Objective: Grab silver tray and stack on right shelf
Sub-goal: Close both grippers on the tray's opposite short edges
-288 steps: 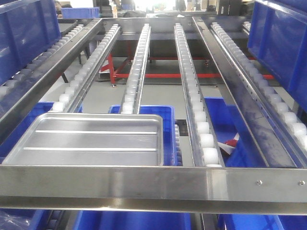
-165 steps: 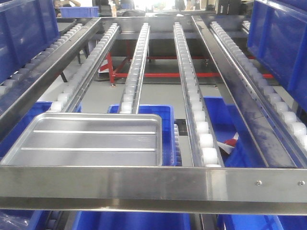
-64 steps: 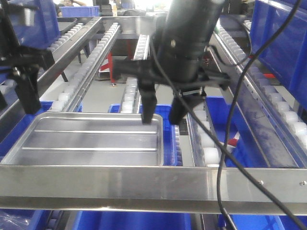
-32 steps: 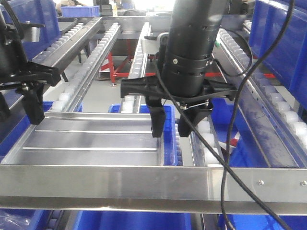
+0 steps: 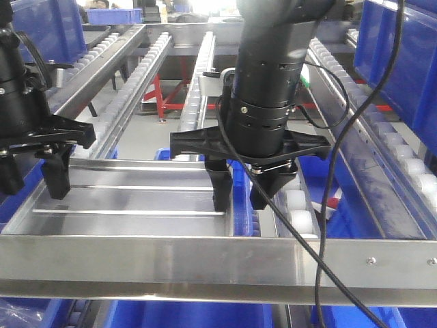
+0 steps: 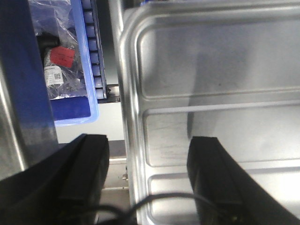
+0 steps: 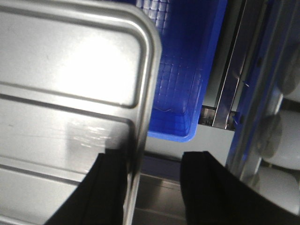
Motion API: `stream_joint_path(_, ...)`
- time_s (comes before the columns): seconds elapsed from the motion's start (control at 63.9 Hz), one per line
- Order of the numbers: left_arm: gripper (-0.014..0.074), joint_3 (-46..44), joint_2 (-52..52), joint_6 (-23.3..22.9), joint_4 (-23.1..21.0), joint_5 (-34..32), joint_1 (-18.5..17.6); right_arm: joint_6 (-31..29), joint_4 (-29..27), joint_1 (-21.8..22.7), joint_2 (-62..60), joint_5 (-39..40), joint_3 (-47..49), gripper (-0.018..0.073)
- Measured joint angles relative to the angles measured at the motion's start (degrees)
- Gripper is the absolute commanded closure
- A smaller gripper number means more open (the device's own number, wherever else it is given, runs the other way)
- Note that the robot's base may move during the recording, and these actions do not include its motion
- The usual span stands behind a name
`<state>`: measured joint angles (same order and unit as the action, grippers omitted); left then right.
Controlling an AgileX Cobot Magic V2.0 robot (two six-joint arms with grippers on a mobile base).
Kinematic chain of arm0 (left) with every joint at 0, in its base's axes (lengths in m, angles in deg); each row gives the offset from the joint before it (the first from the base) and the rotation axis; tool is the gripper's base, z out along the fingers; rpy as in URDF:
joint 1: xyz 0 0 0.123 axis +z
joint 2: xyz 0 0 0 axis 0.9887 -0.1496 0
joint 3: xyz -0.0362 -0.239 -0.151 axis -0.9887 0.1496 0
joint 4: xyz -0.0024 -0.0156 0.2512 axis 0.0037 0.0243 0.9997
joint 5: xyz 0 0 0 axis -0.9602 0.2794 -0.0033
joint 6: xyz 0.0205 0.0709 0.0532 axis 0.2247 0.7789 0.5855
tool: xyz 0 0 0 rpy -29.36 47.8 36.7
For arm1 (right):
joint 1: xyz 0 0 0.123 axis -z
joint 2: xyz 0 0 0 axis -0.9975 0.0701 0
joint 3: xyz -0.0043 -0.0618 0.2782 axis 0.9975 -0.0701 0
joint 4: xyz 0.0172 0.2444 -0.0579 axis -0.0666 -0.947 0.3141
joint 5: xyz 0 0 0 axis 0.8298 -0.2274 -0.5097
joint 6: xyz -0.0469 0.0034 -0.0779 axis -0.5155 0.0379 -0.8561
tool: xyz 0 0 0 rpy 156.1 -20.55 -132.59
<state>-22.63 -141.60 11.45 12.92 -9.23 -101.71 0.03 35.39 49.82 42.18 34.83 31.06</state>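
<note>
Front view: the silver tray [image 5: 130,201] lies at 8 o'clock, behind the crossbar of the right shelf [image 5: 205,263]. Both arms point straight down, the left tool [image 5: 34,179] at the tray's 9 o'clock rim and the right tool [image 5: 242,195] at its 3 o'clock rim. Left wrist view: the left tool [image 6: 150,176] is spread open astride the rim. Right wrist view: the right tool [image 7: 157,187] is likewise open astride the rim.

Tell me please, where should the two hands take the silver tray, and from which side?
Grip the tray probably by the low raised rim at its two short ends, coming straight down from above. It lies flat and shallow, so only the thin rim offers a grip. The left hand and right hand hang open, each with one finger inside the rim and one outside.
</note>
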Motion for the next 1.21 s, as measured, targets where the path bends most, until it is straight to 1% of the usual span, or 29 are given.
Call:
stream_joint_path(0.094,0.0299,0.0,0.0,0.0,0.0,-0.4,0.0,0.0,0.0,0.0,0.1,0.1,0.0,0.0164)
stream_joint_path(0.376,0.0299,-0.1,0.0,-2.0,1.5,-0.9,0.0,0.0,0.0,0.0,0.4,0.3,0.0,0.0164)
stream_joint_path(0.517,0.0299,-0.1,0.0,-2.3,1.5,-1.3,0.0,0.0,0.0,0.0,0.6,0.4,0.0,0.0164)
stream_joint_path(0.673,0.0299,-0.1,-1.2,-2.3,0.7,-1.7,1.1,0.0,0.0,0.0,0.6,0.5,0.0,0.0164)
stream_joint_path(0.814,0.0299,-0.3,-2.0,-2.4,0.1,-1.3,1.4,0.0,0.0,0.0,0.6,0.5,0.4,0.0164)
stream_joint_path(0.892,0.0299,-0.4,-2.0,-2.4,0.1,-1.2,1.4,0.0,0.0,0.0,0.6,0.5,0.4,0.0169)
stream_joint_path(0.971,0.0302,-0.4,-2.0,-2.4,0.1,-1.2,1.4,0.0,0.0,0.0,0.6,0.5,0.4,0.0205)
stream_joint_path(1.018,0.0323,-0.4,-2.0,-2.4,0.1,-1.1,1.4,0.0,0.0,0.0,0.6,0.5,0.4,0.0258)
stream_joint_path(1.096,0.0407,-0.4,-2.0,-2.4,0.0,-1.1,1.4,0.0,0.0,0.0,0.6,0.6,0.4,0.0391)
stream_joint_path(1.112,0.0428,-0.4,-2.0,-2.4,-0.2,-1.1,1.4,0.0,0.0,0.0,0.6,0.6,0.4,0.0406)
stream_joint_path(1.159,0.0517,-0.4,-2.0,-2.4,-0.3,-1.1,1.4,0.0,-0.3,-0.1,0.6,1.0,0.4,0.0528)
stream_joint_path(1.205,0.0602,-0.4,-2.1,-2.4,-0.5,-1.1,1.4,0.3,-0.4,-0.2,0.6,1.1,0.4,0.0500)
